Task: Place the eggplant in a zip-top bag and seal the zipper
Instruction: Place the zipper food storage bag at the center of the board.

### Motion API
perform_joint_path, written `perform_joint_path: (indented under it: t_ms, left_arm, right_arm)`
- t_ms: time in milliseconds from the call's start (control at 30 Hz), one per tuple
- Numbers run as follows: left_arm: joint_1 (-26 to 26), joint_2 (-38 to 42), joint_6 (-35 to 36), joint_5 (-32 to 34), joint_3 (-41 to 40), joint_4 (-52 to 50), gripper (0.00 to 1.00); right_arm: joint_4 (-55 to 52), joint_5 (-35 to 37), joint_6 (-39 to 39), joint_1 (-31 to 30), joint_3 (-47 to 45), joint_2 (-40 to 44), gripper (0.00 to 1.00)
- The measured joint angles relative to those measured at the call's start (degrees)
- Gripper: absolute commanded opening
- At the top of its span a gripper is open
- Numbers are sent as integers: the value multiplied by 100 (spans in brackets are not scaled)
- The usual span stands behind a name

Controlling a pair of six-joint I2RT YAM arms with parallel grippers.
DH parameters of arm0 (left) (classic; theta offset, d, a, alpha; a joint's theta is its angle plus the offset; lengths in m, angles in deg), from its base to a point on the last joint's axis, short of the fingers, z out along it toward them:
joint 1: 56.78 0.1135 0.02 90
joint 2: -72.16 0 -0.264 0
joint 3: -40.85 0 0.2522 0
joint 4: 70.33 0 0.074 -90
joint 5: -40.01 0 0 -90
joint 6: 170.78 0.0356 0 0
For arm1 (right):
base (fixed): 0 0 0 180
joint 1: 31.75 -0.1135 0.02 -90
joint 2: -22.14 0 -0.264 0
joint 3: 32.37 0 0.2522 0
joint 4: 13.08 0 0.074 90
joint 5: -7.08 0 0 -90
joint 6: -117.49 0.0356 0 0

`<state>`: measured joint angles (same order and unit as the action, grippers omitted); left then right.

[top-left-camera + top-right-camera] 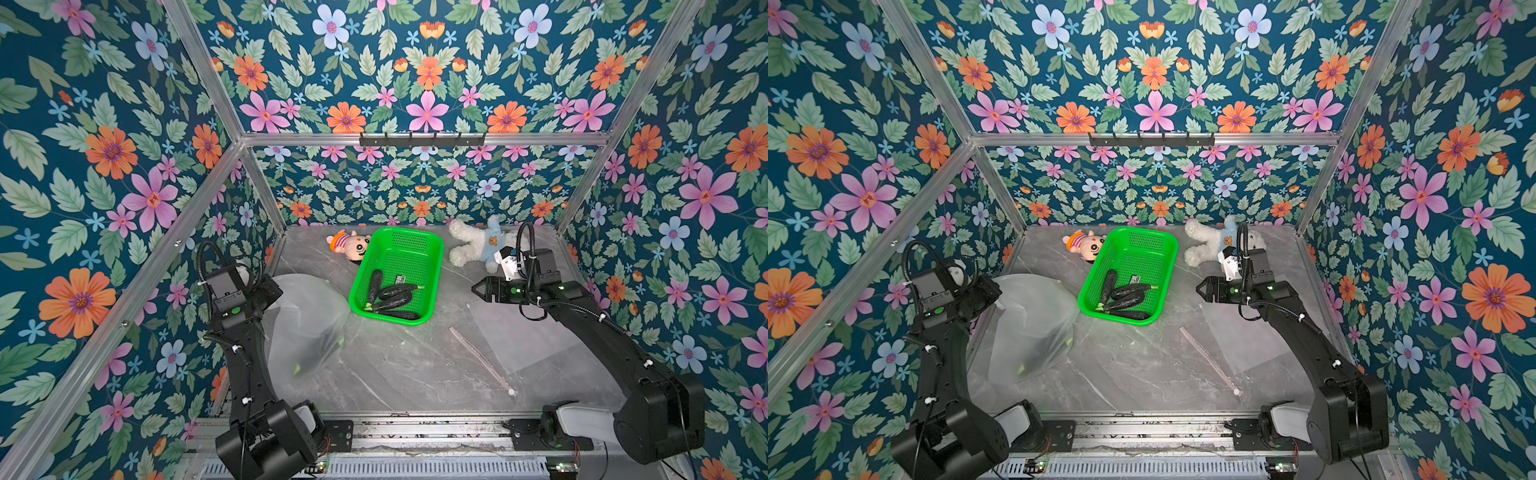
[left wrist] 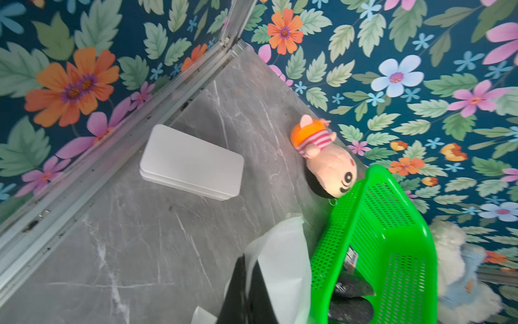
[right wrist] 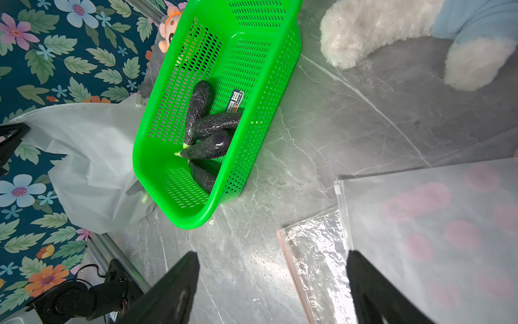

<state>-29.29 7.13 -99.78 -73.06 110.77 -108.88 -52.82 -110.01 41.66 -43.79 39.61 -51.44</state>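
Observation:
Several dark eggplants (image 1: 392, 295) (image 3: 208, 126) lie in the green basket (image 1: 390, 318) (image 3: 196, 223). A frosted translucent bag (image 1: 303, 324) (image 3: 92, 168) hangs at the left, and my left gripper (image 2: 248, 261) is shut on its upper edge. The zip-top bag (image 3: 434, 224) with pink dots lies flat at the right (image 1: 519, 332). Beside it the pale-pink zipper (image 1: 478, 357) (image 3: 293, 272) runs toward the front edge and ends in a white slider (image 1: 511, 391). My right gripper (image 1: 478, 289) (image 3: 273, 261) hovers open above that strip, right of the basket, holding nothing.
An orange-hatted doll (image 1: 353, 245) leans against the basket's far left corner. A white plush dog (image 1: 478, 245) lies at the back right. A white flat box (image 2: 190, 162) sits by the left wall rail. Floral walls enclose the grey marble table (image 1: 395, 365).

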Motion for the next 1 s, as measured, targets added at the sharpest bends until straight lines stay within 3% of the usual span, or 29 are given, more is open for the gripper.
perform_joint_path:
  t_ms: [267, 867, 1000]
  left_arm:
    - [-131, -859, 468, 92, -83, 577, 0]
    - [-1252, -3519, 949, 527, 1735, 1322, 0]
    - [-1338, -3679, 881, 793, 1891, 1360, 12]
  right_arm:
    - [-2, 9, 2, 0, 0, -50, 84]
    - [-44, -15, 44, 0, -109, 103, 84]
    - [-52, -11, 44, 2, -142, 105, 84]
